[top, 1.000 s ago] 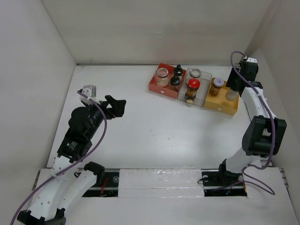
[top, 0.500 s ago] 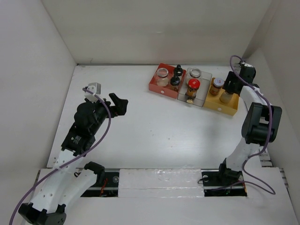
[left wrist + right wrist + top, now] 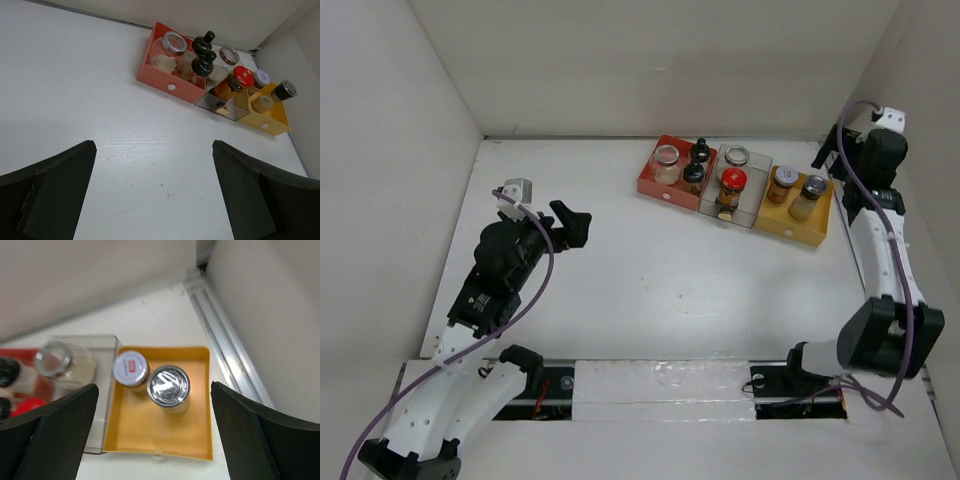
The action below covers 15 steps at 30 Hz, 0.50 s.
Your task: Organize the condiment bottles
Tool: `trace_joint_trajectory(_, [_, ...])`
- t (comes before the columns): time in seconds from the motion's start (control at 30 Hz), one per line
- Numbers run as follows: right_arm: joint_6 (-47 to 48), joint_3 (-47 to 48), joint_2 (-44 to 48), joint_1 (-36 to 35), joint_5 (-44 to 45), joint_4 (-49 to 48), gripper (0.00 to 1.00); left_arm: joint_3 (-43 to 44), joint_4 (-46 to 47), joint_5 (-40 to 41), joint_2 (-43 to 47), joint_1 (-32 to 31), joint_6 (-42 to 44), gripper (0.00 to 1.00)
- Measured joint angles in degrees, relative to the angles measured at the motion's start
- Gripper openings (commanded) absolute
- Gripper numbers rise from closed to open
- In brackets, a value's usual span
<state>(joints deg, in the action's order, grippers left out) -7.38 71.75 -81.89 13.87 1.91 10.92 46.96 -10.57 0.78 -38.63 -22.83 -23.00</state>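
Note:
The condiment bottles stand in three trays at the back right. The red tray point(image 3: 653, 186) holds a silver-rimmed jar point(image 3: 666, 160) and two black-capped bottles point(image 3: 695, 168). The clear tray point(image 3: 752, 207) holds a silver-capped jar point(image 3: 736, 157) and a red-capped bottle point(image 3: 732, 185). The yellow tray point(image 3: 800, 228) holds an amber jar point(image 3: 781, 182) and a pale jar point(image 3: 810, 193). My right gripper point(image 3: 833, 160) is open and empty, raised above the yellow tray point(image 3: 150, 435), over the silver-lidded jar point(image 3: 169, 385) and white-lidded jar point(image 3: 131, 368). My left gripper point(image 3: 575, 222) is open and empty, left of the trays.
White walls close in the table on the left, back and right; the right wall and a floor rail point(image 3: 225, 345) run just past the yellow tray. The left wrist view shows the three trays ahead, the red one point(image 3: 165, 85) nearest.
My right gripper has let go of the pale jar in the yellow tray and pulled up and back to the right. The left arm has shifted only slightly.

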Motion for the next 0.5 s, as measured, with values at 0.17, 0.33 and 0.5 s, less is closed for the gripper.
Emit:
trace_joint_trajectory(0.17, [0.7,0.0,13.9,-1.5,-1.8,-1.7,1.00,0.0,0.0,0.4,1.0,0.0,0.0,0.99])
trace_joint_trajectory(0.33, [4.7,0.0,22.1,-10.1,-10.8,-3.6,1.00,0.0,0.0,1.2,3.0,0.0,-0.1,0.99])
trace_joint_trajectory(0.5, [8.8,0.2,23.2,-24.8,-26.9,-5.1,1.00,0.0,0.1,2.7,5.6,0.1,-0.3,0.99])
